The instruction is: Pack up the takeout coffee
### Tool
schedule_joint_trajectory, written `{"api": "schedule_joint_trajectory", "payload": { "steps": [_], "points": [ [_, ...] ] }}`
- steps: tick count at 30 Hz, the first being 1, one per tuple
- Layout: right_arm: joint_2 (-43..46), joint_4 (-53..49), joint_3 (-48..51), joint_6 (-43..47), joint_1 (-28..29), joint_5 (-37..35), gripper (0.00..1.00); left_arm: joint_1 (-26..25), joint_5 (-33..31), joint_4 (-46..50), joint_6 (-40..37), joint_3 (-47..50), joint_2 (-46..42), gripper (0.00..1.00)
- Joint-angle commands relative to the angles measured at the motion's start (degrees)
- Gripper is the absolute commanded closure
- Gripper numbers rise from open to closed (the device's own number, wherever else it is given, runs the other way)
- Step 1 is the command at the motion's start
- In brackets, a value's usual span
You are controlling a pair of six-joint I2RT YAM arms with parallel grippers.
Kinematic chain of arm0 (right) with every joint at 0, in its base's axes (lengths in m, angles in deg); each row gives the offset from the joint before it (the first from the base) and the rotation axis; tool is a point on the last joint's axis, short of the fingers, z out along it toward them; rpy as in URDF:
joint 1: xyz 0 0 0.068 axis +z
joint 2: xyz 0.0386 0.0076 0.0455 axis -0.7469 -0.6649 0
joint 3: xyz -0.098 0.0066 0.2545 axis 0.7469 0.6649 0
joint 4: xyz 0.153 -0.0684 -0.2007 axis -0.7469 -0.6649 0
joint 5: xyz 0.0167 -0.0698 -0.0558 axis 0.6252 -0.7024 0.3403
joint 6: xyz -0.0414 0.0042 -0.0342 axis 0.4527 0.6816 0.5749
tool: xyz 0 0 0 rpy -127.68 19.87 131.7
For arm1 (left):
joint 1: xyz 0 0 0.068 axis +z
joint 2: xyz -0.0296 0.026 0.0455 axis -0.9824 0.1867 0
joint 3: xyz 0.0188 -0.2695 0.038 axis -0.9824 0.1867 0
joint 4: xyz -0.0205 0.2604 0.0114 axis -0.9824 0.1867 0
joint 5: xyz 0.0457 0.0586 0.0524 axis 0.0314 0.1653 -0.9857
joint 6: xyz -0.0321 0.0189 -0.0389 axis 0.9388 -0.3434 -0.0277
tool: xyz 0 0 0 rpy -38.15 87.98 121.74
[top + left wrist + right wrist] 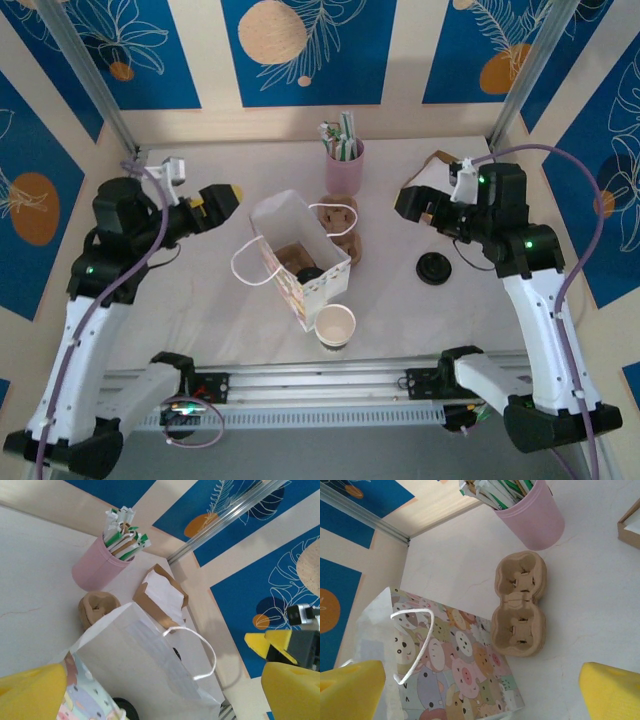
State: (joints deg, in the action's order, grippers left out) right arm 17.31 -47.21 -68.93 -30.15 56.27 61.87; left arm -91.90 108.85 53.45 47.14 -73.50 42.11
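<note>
Standing on the table (205,310): a paper bag (318,293) with white cord handles is seen at the middle, upright, with its top open; one broad face is printed with cartoon animals.
Takeout coffee (310,272): its round black lid is seen inside the open top of the bag, beside something brown; the white wall of the cup under it cannot be made out.
Left end effector (228,197): it is held above the table at the left of the bag and turned toward it; the yellow fingers are spread wide apart, and nothing is held between them.
Right end effector (408,203): it is held at the right side of the table and turned toward the middle; its fingers are also wide apart, with nothing gripped.
Cardboard carrier (519,605): it is laid flat just behind the bag, toward the right; both of its holes are empty.
Pink cup (345,172): it is placed behind the carrier, near it, and filled with wrapped straws (338,135).
Lidless white cup (335,325): it is placed upright just in front of the near corner of the bag.
Black disc (433,268): it is laid flat on the table, well apart from the bag, on the near side of the right end effector.
Brown box (160,592): it is seen in the left wrist view near the pink cup, with white paper in it.
</note>
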Motion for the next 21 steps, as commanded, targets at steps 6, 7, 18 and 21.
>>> {"api": "schedule_joint_trajectory", "payload": {
  "steps": [6,7,18,21],
  "points": [
    [0.68,1.07,0.92,0.36,-5.4,12.31,0.01,-0.52,-2.74,8.79,-4.34,-0.85,-4.81,0.0],
    [0.87,1.85,1.45,1.0,-5.96,14.07,0.01,-0.52,-2.82,8.9,-4.37,-0.7,-4.87,0.0],
    [-2.88,7.01,0.67,1.73,-6.29,19.89,0.11,-0.53,-1.47,5.66,-6.6,-1.76,0.62,0.0],
    [-4.11,6.95,-0.37,2.29,-4.74,16.72,0.12,-0.53,-0.57,4.31,-7.45,-2.91,3.83,0.0]
  ]
}}
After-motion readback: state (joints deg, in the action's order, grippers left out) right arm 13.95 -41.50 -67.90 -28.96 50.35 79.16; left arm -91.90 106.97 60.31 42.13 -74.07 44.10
